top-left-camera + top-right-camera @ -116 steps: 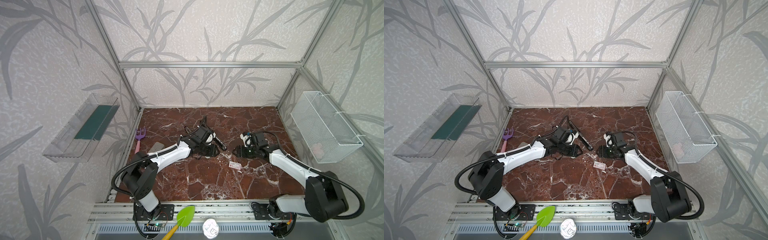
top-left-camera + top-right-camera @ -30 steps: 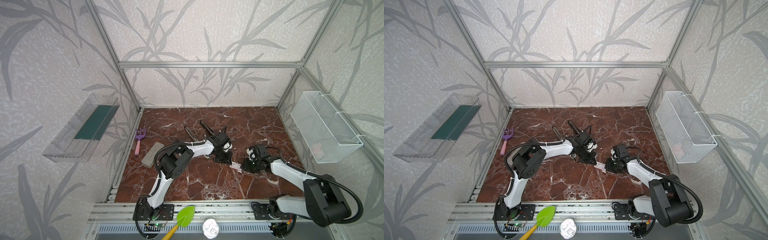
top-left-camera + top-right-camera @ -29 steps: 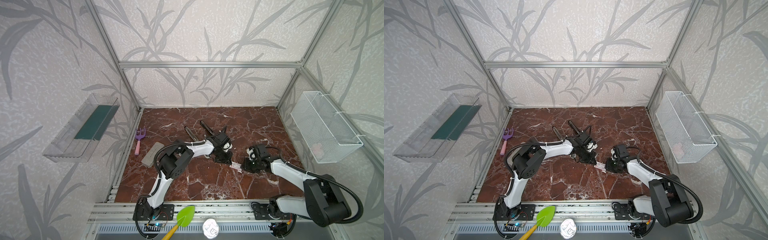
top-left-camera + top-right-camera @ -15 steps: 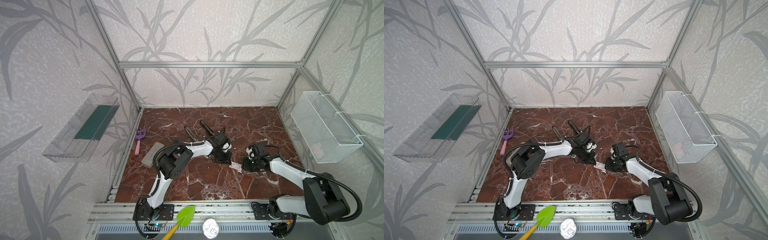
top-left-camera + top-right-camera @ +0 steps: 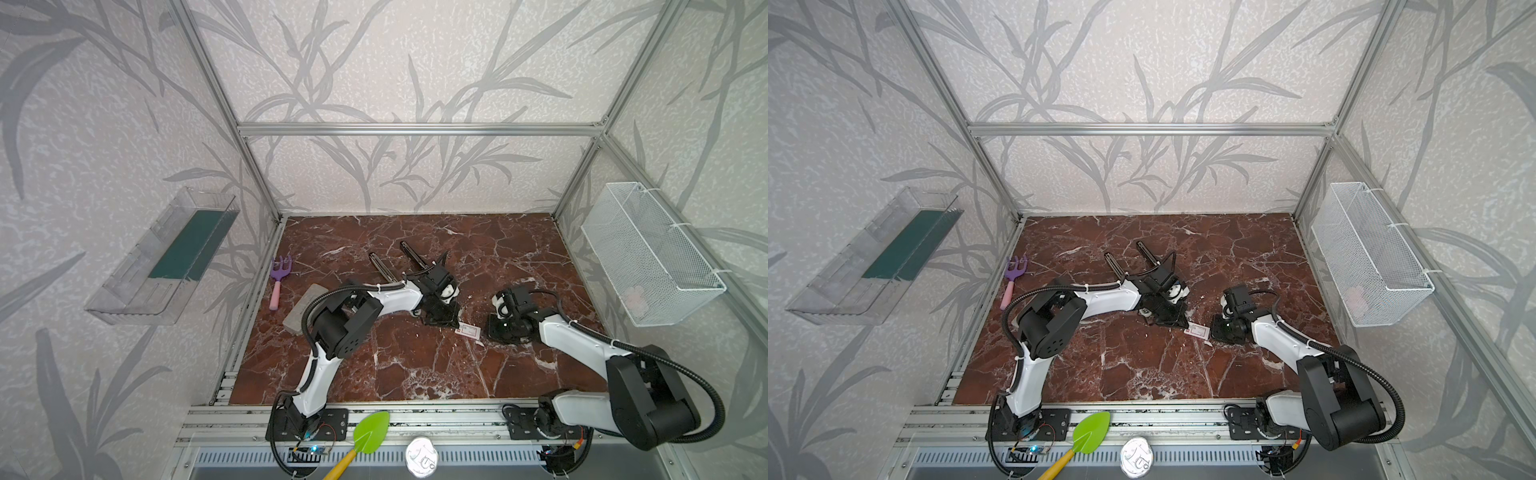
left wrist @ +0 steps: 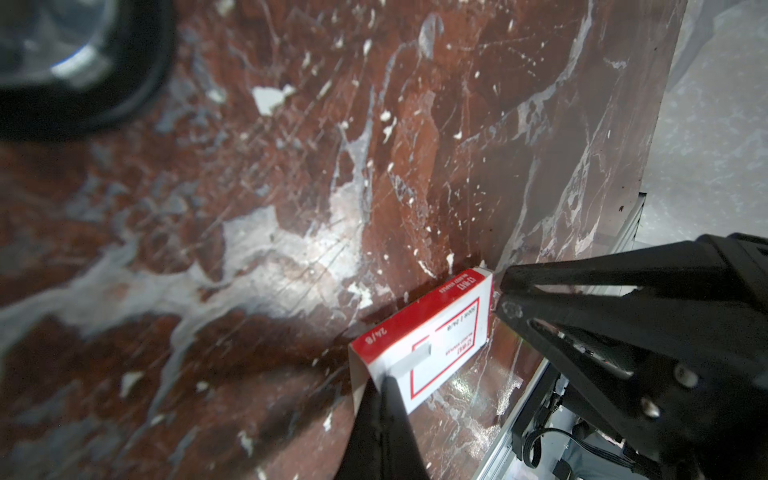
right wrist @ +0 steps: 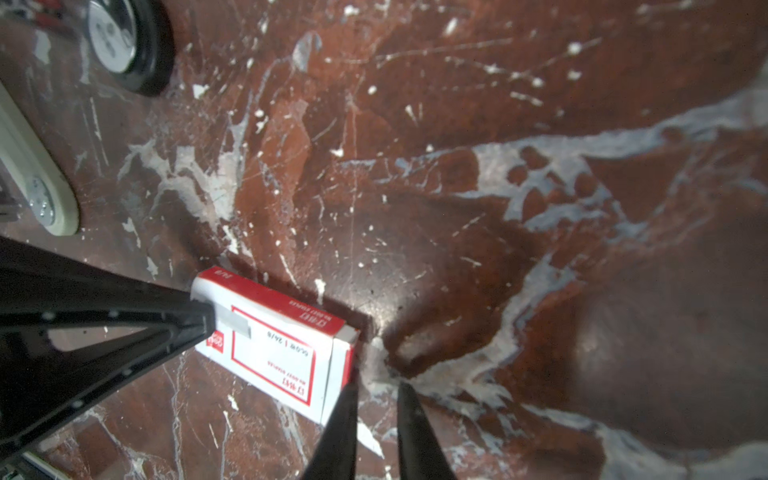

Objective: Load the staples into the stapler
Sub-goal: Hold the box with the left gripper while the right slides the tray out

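Staple box (image 5: 468, 331) flat on table (image 5: 415, 374); left gripper (image 6: 388, 380), fingers pressed together, touches its left end; right gripper (image 7: 376, 386), fingers slightly apart, at its right end.

Marble tabletop (image 5: 415, 374) (red-brown) bears stapler (image 5: 415, 257), staples box (image 5: 468, 331), purple rake (image 5: 277, 280), perhaps a sponge (image 5: 305, 307).

Both top views are bright, sharp and evenly lit from above, with only soft shadows; the walls (image 5: 104, 124) stretch wide toward the edges. In both wrist views the glossy worktop (image 6: 291, 257) throws white glare. The box (image 7: 270, 345) casts a dark shadow there, and the nearest black parts and the corners are blurred.
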Controlling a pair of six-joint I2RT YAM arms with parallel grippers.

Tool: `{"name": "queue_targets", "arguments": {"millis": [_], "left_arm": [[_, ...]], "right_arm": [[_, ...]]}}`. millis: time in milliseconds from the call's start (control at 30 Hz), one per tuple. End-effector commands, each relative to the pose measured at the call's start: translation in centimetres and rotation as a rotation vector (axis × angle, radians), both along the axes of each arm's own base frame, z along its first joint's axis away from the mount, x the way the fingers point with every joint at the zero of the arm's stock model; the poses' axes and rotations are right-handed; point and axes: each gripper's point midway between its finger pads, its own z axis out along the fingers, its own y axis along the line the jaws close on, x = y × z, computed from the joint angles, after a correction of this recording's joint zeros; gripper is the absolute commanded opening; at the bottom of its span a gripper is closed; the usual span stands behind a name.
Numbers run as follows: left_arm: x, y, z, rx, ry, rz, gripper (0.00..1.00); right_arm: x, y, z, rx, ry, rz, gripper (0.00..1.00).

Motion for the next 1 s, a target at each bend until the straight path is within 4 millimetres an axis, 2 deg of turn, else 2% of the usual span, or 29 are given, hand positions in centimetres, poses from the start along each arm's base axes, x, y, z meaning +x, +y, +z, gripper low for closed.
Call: {"name": "queue_targets", "arguments": {"millis": [0, 200, 567, 833, 967], "left_arm": [[0.3, 0.4, 0.9, 0.000, -0.024, 0.017, 0.00], [0.3, 0.3, 0.9, -0.003, -0.021, 0.018, 0.00], [0.3, 0.4, 1.0, -0.001, -0.027, 0.016, 0.00], [0.4, 0.8, 1.2, -0.007, -0.034, 0.030, 0.00], [0.6, 1.0, 1.3, -0.009, -0.036, 0.039, 0.00]], "right_arm": [[0.7, 1.1, 1.5, 0.034, -0.042, 0.017, 0.26], [0.8, 1.5, 0.6, 0.034, -0.021, 0.024, 0.26], [0.7, 1.1, -0.2, 0.002, 0.001, 0.017, 0.06], [0.8, 0.5, 0.0, -0.026, -0.009, -0.004, 0.00], [0.7, 0.2, 0.1, -0.040, -0.004, -0.001, 0.00]]}}
